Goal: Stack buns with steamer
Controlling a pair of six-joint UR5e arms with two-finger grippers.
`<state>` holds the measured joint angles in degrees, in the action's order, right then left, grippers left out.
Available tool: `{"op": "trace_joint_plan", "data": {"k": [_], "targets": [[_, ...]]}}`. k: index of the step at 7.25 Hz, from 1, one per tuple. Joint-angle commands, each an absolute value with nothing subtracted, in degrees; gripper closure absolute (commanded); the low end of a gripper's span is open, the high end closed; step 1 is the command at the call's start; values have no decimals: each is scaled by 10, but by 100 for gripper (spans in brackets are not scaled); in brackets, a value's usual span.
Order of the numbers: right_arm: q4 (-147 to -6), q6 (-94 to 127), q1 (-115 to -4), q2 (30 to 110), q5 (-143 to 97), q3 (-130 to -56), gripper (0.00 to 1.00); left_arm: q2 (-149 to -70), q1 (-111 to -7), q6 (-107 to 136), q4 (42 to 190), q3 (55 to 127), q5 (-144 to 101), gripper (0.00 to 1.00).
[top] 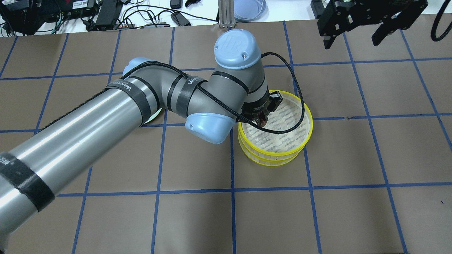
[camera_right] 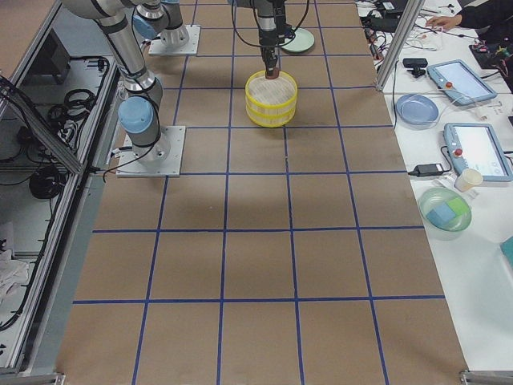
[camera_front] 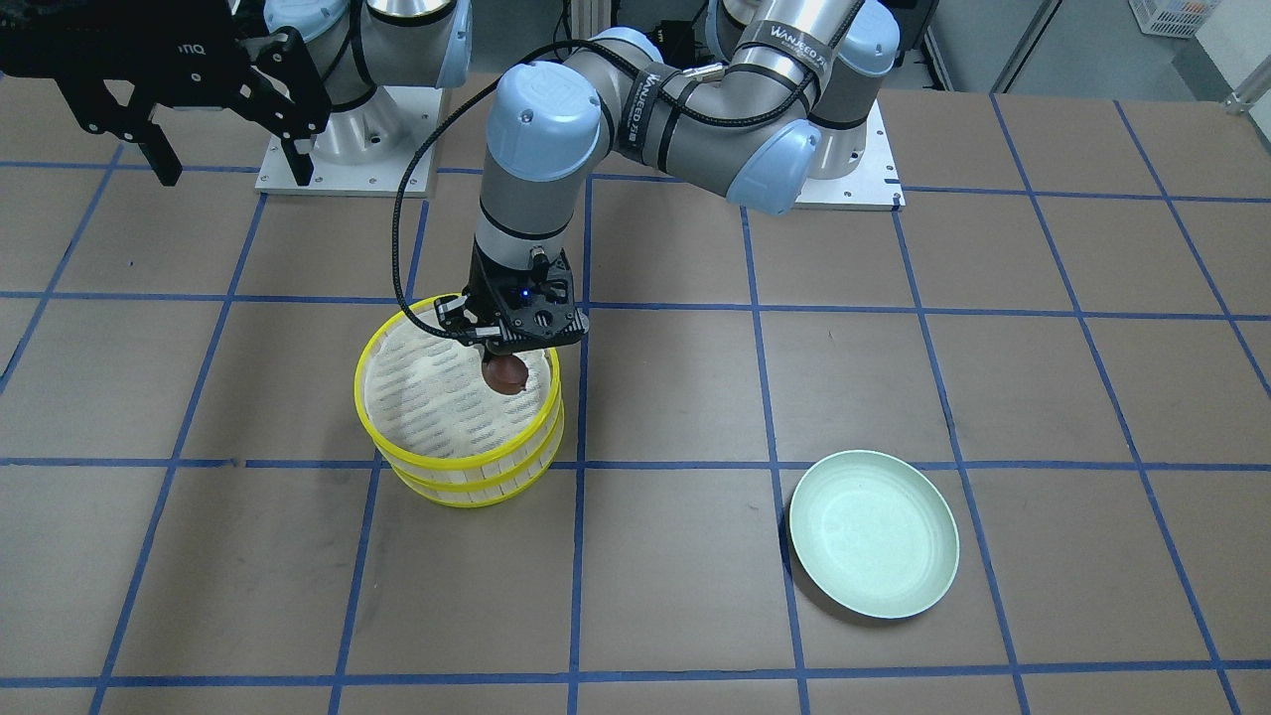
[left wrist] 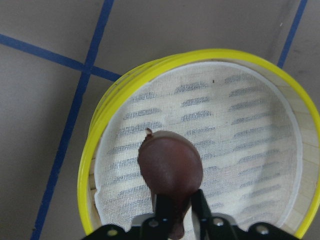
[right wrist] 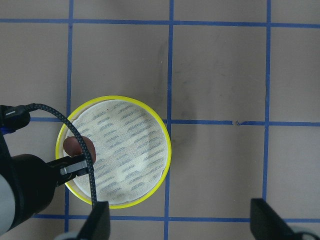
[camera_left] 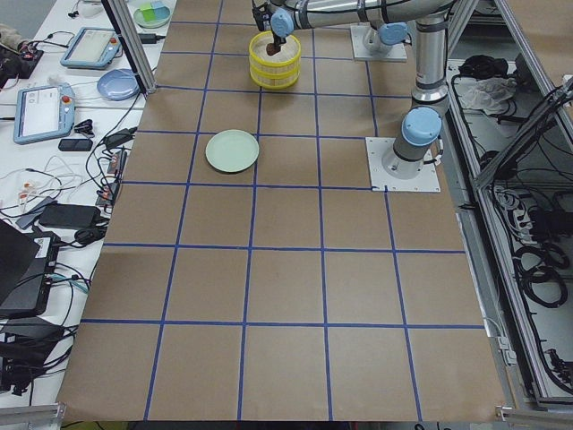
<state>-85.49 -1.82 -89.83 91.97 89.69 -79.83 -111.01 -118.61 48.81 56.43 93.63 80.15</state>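
Note:
The steamer point(camera_front: 360, 382) is two stacked yellow-rimmed trays with a white cloth liner, also seen from overhead point(top: 310, 123). My left gripper point(camera_front: 503, 356) reaches across and is shut on the glossy dark reddish-brown bun point(camera_front: 504, 373), holding it over the top tray's liner near the rim on my left. The left wrist view shows the bun point(left wrist: 170, 167) pinched between the fingers above the cloth. The pale cream bun shows in no view. My right gripper point(camera_front: 233, 149) is open and empty, raised high over the table.
A pale green round plate point(camera_front: 874, 531) lies empty on the brown table, toward the operators' side of my left arm's base. Blue tape lines grid the table. The left arm's black cable loops over the steamer point(top: 300, 106).

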Motion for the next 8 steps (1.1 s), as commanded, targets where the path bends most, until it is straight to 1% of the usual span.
{"op": "trace_joint_plan", "data": {"k": [1,3,4,5,6,7,8], "targets": [[-858,-18,-897,920,896,-804,0,-1111,-1187,484,561,933,803,0],[-859,-18,-897,920,896,-809,0,-1101,-1187,473,563,933,826,0],[-860,-18,-897,920,896,-811,0,-1084,-1173,435,573,932,858,0],[-862,-19,-896,919,896,-811,0,-1058,-1151,348,614,932,911,0],[-863,-19,-896,919,896,-811,0,-1025,-1110,245,674,926,922,0],[-862,-19,-896,919,896,-812,0,-990,-1045,165,759,899,921,0],[-863,-19,-896,919,896,-812,0,-963,-986,84,841,856,917,0]]}}
